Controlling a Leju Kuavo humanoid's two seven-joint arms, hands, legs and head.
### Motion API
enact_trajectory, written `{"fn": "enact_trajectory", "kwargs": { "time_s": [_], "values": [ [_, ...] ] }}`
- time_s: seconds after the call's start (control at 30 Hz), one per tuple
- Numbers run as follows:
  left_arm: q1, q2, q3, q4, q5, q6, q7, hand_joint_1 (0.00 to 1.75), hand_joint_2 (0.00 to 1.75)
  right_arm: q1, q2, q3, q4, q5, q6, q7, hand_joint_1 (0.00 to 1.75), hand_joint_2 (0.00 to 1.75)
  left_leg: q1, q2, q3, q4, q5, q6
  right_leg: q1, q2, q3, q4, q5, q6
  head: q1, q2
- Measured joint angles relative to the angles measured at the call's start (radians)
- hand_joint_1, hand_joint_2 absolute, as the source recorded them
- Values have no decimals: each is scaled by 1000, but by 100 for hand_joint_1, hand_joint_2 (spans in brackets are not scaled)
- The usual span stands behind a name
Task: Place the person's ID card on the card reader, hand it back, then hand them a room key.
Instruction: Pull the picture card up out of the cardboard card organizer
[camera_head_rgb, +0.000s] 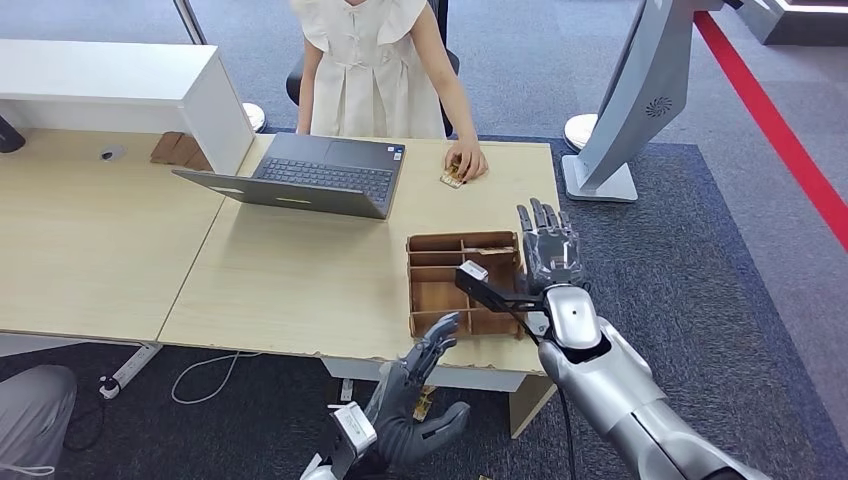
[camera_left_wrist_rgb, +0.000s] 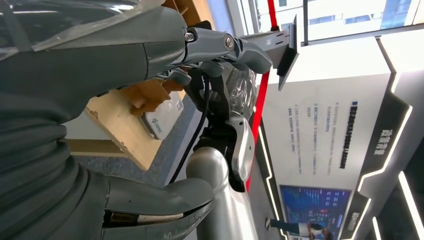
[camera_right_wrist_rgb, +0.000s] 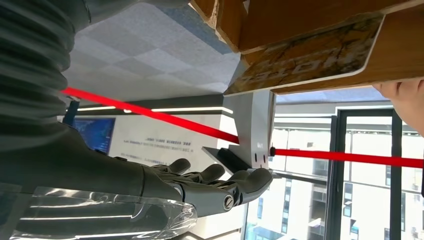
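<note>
**The card is with the person, and the robot's hands are empty**

The big light wooden table (camera_head_rgb: 300, 270) fills the middle of the head view. On it, near the top middle, sits an open grey laptop (camera_head_rgb: 310, 180). Lower and to the right is a brown wooden box (camera_head_rgb: 440, 285) with little sections.

A person in a pale dress sits at the far side, at the top of the frame. Their hand (camera_head_rgb: 468, 160) rests on the table by a small card (camera_head_rgb: 452, 180), which is touching their fingers. I cannot tell if it is the ID card or a room key.

The robot's right hand (camera_head_rgb: 548, 245) floats over the right end of the box, flat, fingers spread, holding nothing. The left hand (camera_head_rgb: 415, 400) is low at the bottom middle, below the table edge, fingers loosely apart, holding nothing too.

I think the next step is taking that card. The right hand is nearer. It should go slowly toward the upper middle, stay above the box, and pinch the card's free edge, not the person's fingers.
</note>
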Motion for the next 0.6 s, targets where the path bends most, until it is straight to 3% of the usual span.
{"fn": "enact_trajectory", "kwargs": {
  "time_s": [0.6],
  "values": [
    [-5,-4,-3,4,-4,-10,-3,0,175,6,31,-2,-17,23,8,-29,0,175,0,0,0,0,0,0,0,0,0,0,0,0,0,0]
  ]
}}
